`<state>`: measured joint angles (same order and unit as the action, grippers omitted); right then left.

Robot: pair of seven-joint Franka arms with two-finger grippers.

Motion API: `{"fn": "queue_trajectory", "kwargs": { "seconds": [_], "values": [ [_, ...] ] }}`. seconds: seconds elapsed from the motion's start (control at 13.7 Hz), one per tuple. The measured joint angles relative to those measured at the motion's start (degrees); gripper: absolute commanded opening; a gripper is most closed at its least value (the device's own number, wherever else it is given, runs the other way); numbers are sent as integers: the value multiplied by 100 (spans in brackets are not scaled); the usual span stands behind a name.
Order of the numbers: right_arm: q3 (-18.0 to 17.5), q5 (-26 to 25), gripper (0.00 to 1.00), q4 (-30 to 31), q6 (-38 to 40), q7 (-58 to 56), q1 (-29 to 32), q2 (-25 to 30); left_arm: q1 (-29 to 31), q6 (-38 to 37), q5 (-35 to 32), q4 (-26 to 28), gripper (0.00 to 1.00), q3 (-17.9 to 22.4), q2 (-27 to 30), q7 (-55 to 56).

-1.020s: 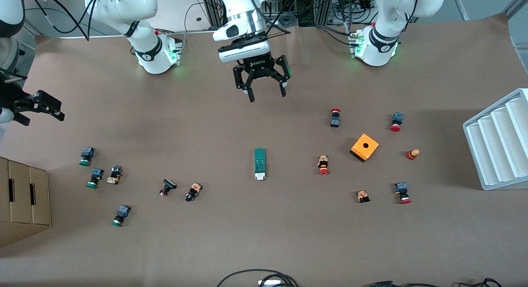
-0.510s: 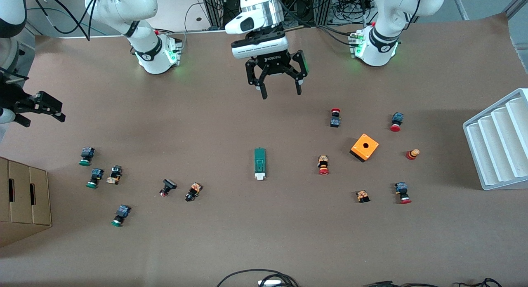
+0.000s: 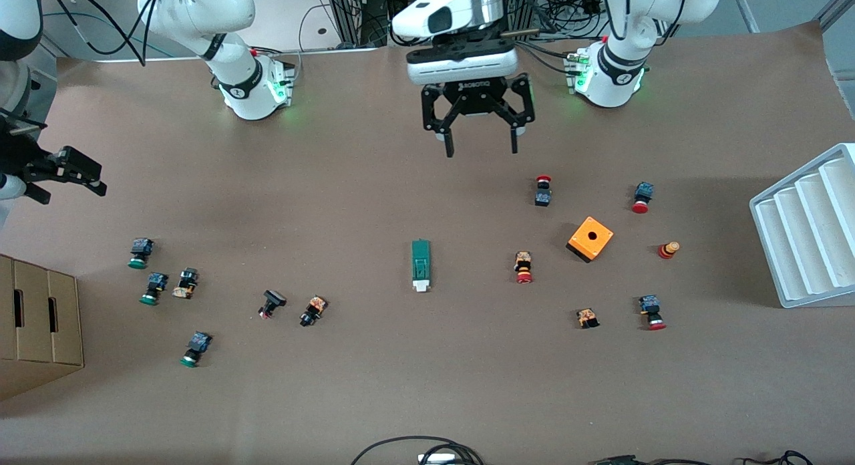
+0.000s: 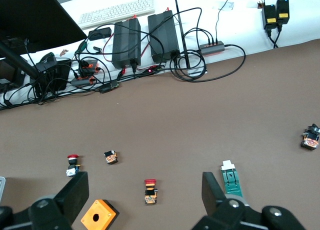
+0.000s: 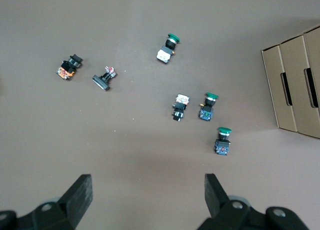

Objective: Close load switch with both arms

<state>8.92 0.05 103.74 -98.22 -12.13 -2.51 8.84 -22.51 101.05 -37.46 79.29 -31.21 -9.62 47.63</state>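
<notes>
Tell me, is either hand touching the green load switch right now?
No, the load switch lies alone on the table; the left hand hangs open above, and the right hand waits at the table's edge.

**A robotics lab bench, wired and instrumented**

This is a robotics laboratory. Two white jointed robot arms with black bands (image 3: 227, 44) stand bolted at about eleven and one o'clock on a long table covered in plain brown paper (image 3: 427, 398). Loose black cables (image 3: 414, 448) trail at six o'clock. The left wrist view shows a white computer keyboard (image 4: 117, 11), black rectangular power supply boxes (image 4: 145, 35) and tangled wiring on a white desk just beside the table. Small industrial push buttons with green caps (image 5: 220, 140) lie scattered as test pieces.
</notes>
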Motion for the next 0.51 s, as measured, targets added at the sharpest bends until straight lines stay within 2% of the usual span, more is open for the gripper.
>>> {"fn": "queue_trajectory", "kwargs": {
  "seconds": [0.29, 0.51],
  "values": [
    [11, 0, 100, 0, 11, 0, 0, 0, 292, -354, 360, -347, 100, 11, 60, -190],
    [15, 0, 100, 0, 3, -10, -1, 0, 729, -635, 741, -627, 100, 18, 87, -556]
  ]
}}
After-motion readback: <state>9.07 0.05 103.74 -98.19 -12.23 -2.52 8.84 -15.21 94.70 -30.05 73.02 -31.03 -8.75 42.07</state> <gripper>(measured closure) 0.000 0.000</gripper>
